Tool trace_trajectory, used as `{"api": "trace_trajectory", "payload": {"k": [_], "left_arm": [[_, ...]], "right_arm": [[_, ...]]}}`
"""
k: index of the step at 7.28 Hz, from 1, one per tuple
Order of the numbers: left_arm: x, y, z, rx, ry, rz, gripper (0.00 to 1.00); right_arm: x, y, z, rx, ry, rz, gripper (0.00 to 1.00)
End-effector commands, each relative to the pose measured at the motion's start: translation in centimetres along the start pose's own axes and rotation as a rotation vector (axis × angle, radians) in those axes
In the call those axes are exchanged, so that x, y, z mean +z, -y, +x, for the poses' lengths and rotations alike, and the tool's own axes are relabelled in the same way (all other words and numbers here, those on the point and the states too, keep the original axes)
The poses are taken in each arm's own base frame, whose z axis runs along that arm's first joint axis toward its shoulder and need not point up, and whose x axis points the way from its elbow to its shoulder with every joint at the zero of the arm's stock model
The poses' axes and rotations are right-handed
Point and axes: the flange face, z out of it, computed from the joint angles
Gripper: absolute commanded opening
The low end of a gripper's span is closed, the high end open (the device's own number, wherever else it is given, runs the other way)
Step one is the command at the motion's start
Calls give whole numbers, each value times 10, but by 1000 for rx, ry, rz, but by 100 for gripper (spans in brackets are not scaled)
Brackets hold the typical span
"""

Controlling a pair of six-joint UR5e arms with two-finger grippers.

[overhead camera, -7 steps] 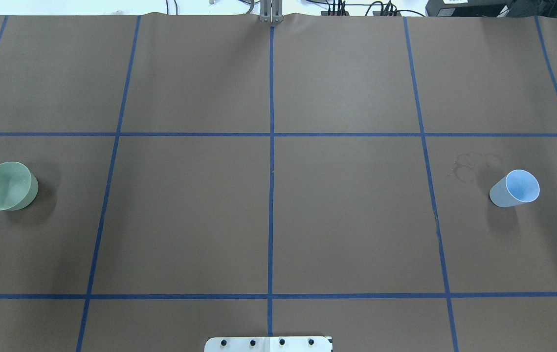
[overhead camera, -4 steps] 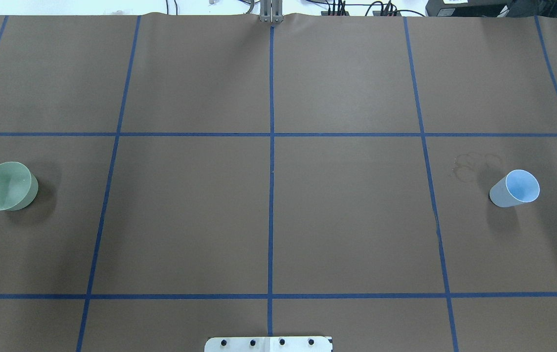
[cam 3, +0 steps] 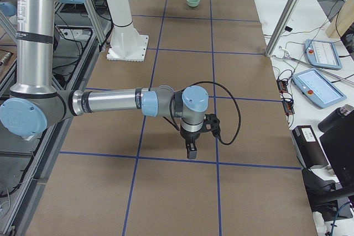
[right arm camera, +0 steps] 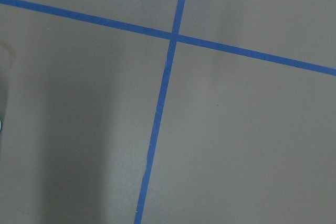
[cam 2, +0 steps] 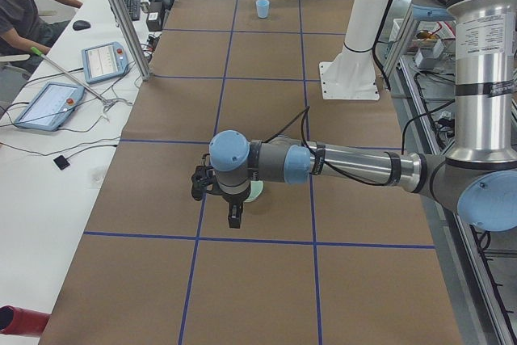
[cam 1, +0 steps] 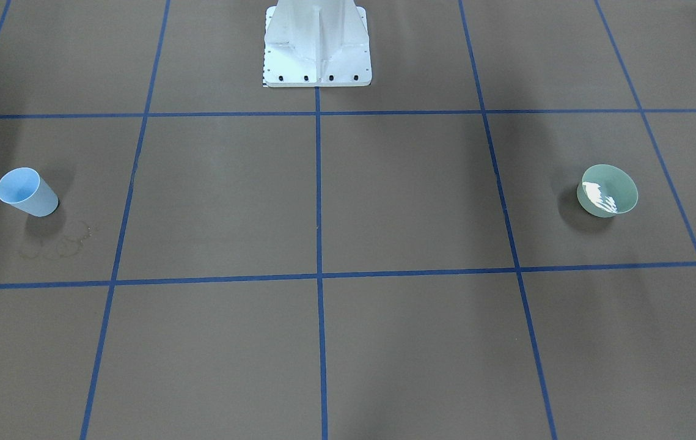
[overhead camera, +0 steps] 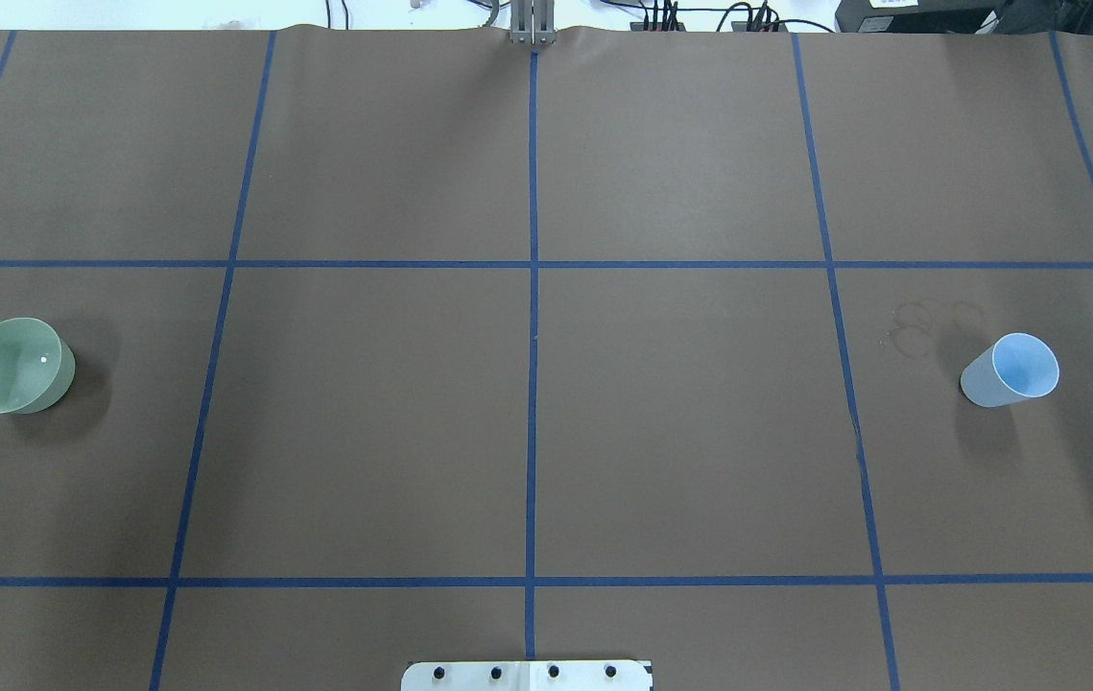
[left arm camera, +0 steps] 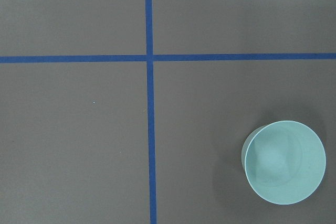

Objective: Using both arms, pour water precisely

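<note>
Hanging fingers-down over the table, the left gripper shows only in the left side view. Cannot tell if its fingers are spread or pressed together. Nothing visible between them. Left arm stretches out level, away from the white pedestal toward the table's left end.

Green bowl sits upright far out on the pedestal's left side, well apart from it. In the left side view the wrist partly hides it, with the gripper near the bowl. Left wrist camera looks straight down and has the bowl in its lower right corner.

Water is inside the bowl: a bright white glint in the front view, only a tiny sparkle from overhead.

Blue cup stands upright far out on the pedestal's right side, well apart from it. Cannot tell if it holds anything. Dried ring stains lie just beside the cup, a bit farther across the table from the pedestal.

Right gripper shows only in the right side view, fingers down above the table, spread or pressed together cannot tell. Right arm reaches level away from the pedestal toward the right end. Right wrist camera gets brown surface and blue tape lines, with a sliver of the blue cup and part of a ring stain at its left edge.
</note>
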Motion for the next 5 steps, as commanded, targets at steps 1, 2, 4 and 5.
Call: {"api": "trace_trajectory", "payload": {"k": [1,2,4,5], "left_arm": [[4,-11,-4,17,7,21,100],[3,-11,-4,19,4,23,100],[2,-10,-1,22,-3,24,100],[3,-12,-3,19,-3,21,100]], "right_arm": [[2,-1,-1,5,24,-1,100],[2,-1,-1,4,24,0,100],[7,-2,2,14,35,-7,100],[8,-2,3,17,35,-11,100]]}}
